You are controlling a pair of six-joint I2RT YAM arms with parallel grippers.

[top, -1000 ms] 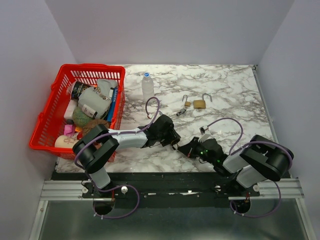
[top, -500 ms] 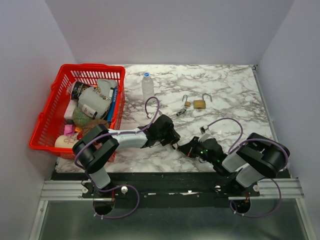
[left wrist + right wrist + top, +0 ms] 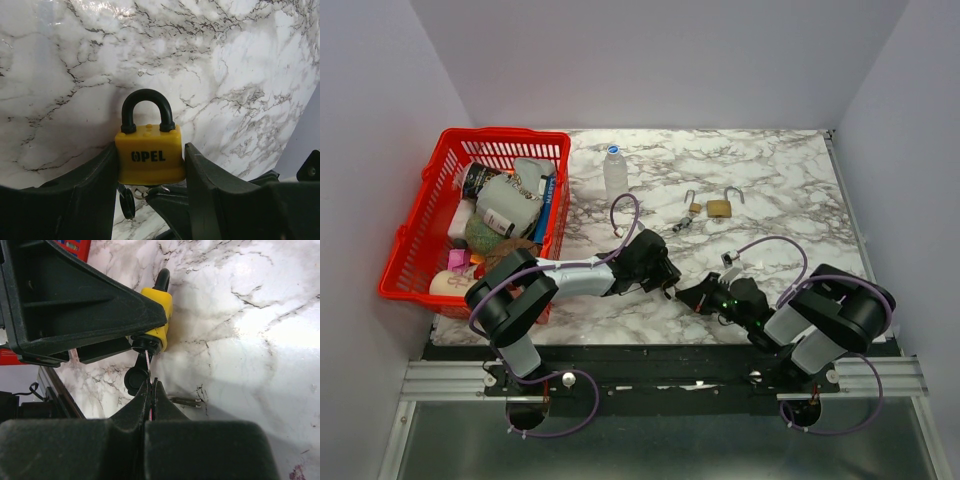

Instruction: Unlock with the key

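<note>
A yellow padlock (image 3: 150, 157) marked OPEL, with a black shackle, is held just over the marble with my left gripper (image 3: 150, 150) shut on its two sides. In the right wrist view the same padlock (image 3: 159, 310) shows past the left finger (image 3: 75, 300). A black-headed key (image 3: 146, 343) sits at the lock's underside. From it a thin key ring (image 3: 148, 365) runs edge-on into my right gripper (image 3: 151, 384), which is shut on it. A second black key head (image 3: 134, 381) hangs beside the ring. From above, both grippers (image 3: 676, 290) meet at the table's near middle.
A red basket (image 3: 420, 225) full of items stands at the left. A clear bottle (image 3: 615, 172) stands at the back middle. Beside it lie a brass padlock (image 3: 719, 208), a small padlock (image 3: 693, 205) and loose keys (image 3: 681, 226). A key blade (image 3: 185, 401) lies on the marble.
The right arm's elbow has edged slightly left. Both grips and the padlock stand as before.
</note>
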